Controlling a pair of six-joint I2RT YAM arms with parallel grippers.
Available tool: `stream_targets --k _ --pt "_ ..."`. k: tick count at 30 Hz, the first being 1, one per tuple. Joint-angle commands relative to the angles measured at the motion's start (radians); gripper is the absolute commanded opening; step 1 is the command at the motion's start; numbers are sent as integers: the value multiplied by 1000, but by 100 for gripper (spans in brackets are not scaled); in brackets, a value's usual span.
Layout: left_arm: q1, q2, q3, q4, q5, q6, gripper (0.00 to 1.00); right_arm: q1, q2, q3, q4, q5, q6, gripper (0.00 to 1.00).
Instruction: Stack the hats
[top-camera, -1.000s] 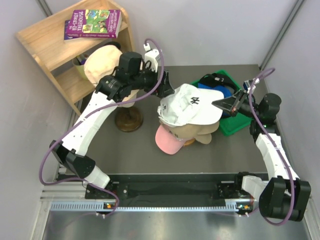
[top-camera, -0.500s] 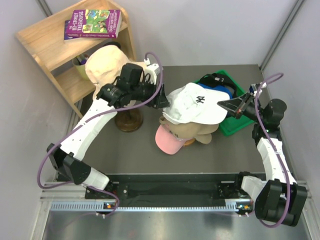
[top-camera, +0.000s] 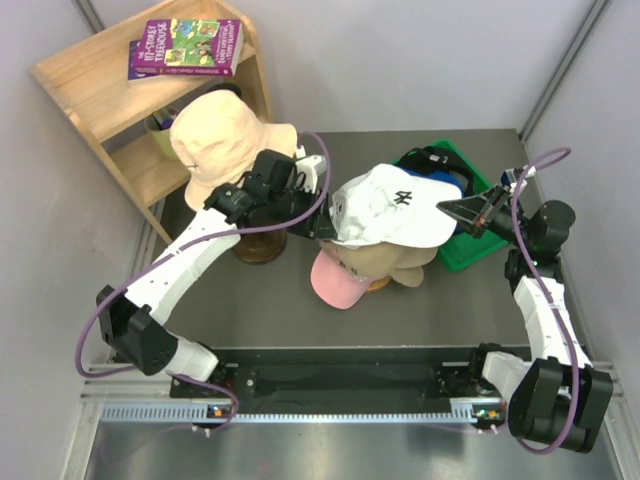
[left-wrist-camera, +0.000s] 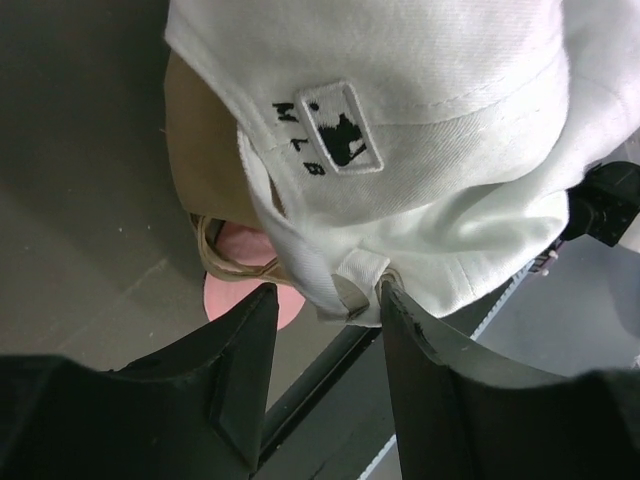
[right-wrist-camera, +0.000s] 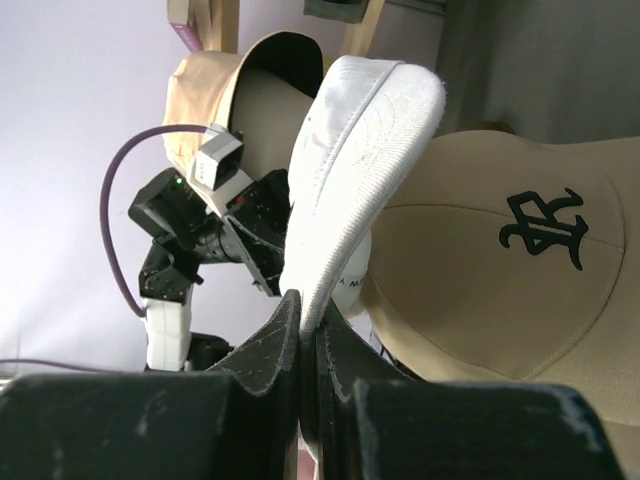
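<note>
Right gripper (right-wrist-camera: 302, 300) pinches white cap's (right-wrist-camera: 350, 140) brim, 3 o'clock; only left wrist shows left gripper (left-wrist-camera: 325, 292) half open astride its strap (left-wrist-camera: 352, 285).

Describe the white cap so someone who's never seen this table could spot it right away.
On the dark grey table, find the pile of caps in the middle. The white cap is the topmost, over a khaki cap and a pink cap. It is the only white one, with a black stitched logo on its crown.
</note>
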Motion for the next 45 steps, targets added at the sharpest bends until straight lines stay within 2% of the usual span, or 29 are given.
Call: stream_targets --k 1,10,14,17,22,28,31,33,45 --pt "-24 -53 -46 -36 -38 17 50 -21 -12 24 73 20 9 0" --pt "-90 -87 -160 -57 -75 26 50 -22 -3 18 83 29 17 0" --pt "-90 -103 -168 -50 -139 15 54 -21 2 21 87 22 21 0" --pt "-88 -109 -88 -77 -226 -6 56 -19 0 24 106 8 38 0" --pt "-86 -92 134 -131 -253 -5 67 4 -4 65 128 -6 63 0" --pt "-85 -69 250 -154 -274 -32 68 53 -16 36 97 -3 55 0" --pt "-80 -69 199 -142 -276 -43 68 65 -35 9 15 -6 -11 0" --pt "-77 -66 160 -131 -271 -51 64 65 -41 -5 -76 -14 -87 0" --pt "-79 -55 52 -2 -261 -71 58 27 20 -76 -176 0 -262 0"
